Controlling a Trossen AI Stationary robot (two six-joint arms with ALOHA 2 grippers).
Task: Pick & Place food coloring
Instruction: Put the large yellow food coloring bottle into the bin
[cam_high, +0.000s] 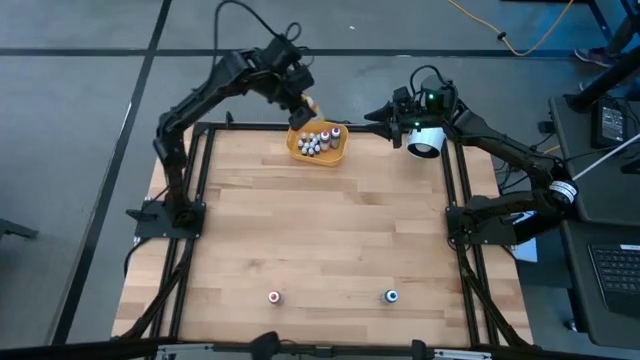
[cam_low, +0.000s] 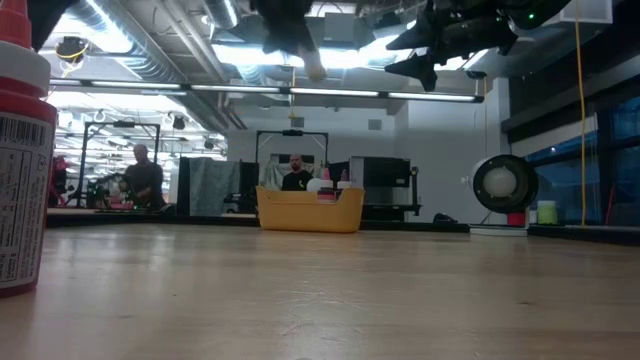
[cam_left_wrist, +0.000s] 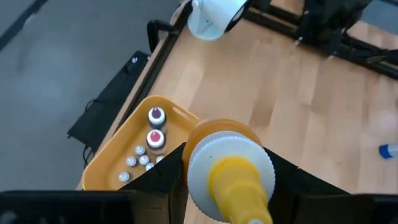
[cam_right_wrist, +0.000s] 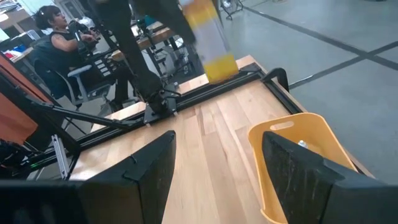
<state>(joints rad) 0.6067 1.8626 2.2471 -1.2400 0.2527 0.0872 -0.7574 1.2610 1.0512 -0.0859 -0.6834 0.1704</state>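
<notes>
The left gripper (cam_high: 301, 103) hangs above the orange bowl (cam_high: 336, 156) at the bench's (cam_high: 320, 240) twelve o'clock, fingers clamped on a yellow-capped food coloring bottle (cam_left_wrist: 231, 174). At one o'clock, the right gripper (cam_high: 377, 115) hovers with fingers apart.

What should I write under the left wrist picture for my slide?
Left gripper holds a yellow-tipped bottle above the orange bowl.

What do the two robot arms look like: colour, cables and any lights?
Both arms are dark, jointed and slim. The left arm carries a looping black cable above its wrist. The right arm has a small green light near its wrist. Both grippers have flat, dark, angular fingers.
</notes>
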